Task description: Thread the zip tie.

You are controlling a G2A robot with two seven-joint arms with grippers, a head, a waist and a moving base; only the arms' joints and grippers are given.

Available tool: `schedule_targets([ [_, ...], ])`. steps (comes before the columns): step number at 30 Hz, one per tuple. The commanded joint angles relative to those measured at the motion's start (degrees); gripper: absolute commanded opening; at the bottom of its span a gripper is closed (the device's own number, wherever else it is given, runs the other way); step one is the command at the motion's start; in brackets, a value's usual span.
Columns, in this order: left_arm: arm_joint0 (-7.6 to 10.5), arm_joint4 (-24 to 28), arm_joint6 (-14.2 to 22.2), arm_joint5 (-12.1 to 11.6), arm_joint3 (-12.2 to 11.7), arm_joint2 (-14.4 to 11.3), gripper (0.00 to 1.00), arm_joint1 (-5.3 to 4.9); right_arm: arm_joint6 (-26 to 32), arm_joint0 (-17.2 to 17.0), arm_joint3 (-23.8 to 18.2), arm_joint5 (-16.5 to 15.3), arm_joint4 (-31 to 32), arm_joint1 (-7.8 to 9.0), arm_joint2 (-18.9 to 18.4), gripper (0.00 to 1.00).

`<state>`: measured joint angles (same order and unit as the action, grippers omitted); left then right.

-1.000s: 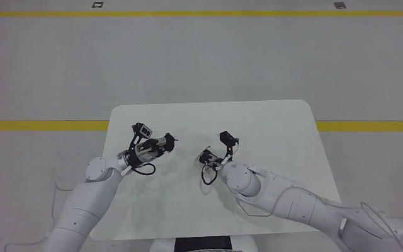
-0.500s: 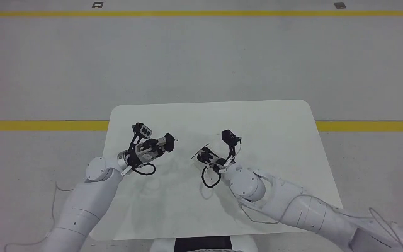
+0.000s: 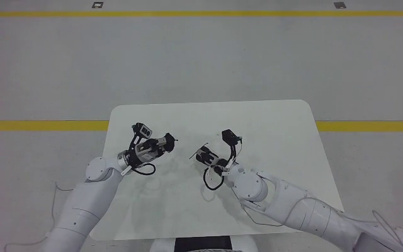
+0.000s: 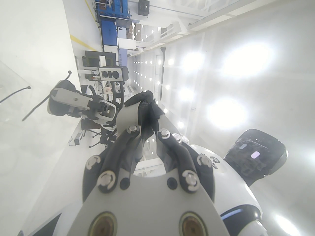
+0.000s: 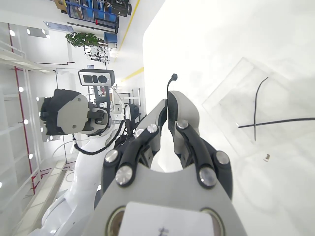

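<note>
Black zip tie (image 5: 168,85) mostly within tool (image 5: 168,99)

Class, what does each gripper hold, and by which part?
Right gripper: black zip tie, pinched just below its head. Left gripper: jaws shut on a black zip tie, its small end showing past the tips.

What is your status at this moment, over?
Right tool shut on zip tie, head poking past the tips. Left tool shut, facing it, apart. Two more ties lie crossed in the clear tray.
</note>
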<state>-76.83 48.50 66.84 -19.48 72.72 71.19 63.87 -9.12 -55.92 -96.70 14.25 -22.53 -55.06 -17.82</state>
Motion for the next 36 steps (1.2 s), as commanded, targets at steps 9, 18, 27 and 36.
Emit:
schedule_targets([
  [9, -0.39, -1.9, -2.4, 0.1, -1.4, -0.4, 0.0, -0.07, -5.6, -4.4, -2.4, -2.4, 10.6, 1.33, -4.6, 0.0],
  [18, 0.83, -3.5, -2.7, 0.0, -6.7, -2.2, 0.0, 0.49, -7.2, -9.7, -6.6, -2.2, 20.5, 2.36, -8.8, 0.0],
  [27, 1.43, -3.3, -2.7, 0.0, -7.7, -2.7, 0.0, 0.82, -6.7, -10.5, -6.5, -2.8, 21.8, 2.24, -9.5, 0.0],
  [36, 0.88, -5.7, -4.6, 0.6, -6.8, -4.3, 0.0, 0.93, -5.1, -11.4, -6.8, -4.1, 24.7, 1.92, -10.0, 0.0],
])
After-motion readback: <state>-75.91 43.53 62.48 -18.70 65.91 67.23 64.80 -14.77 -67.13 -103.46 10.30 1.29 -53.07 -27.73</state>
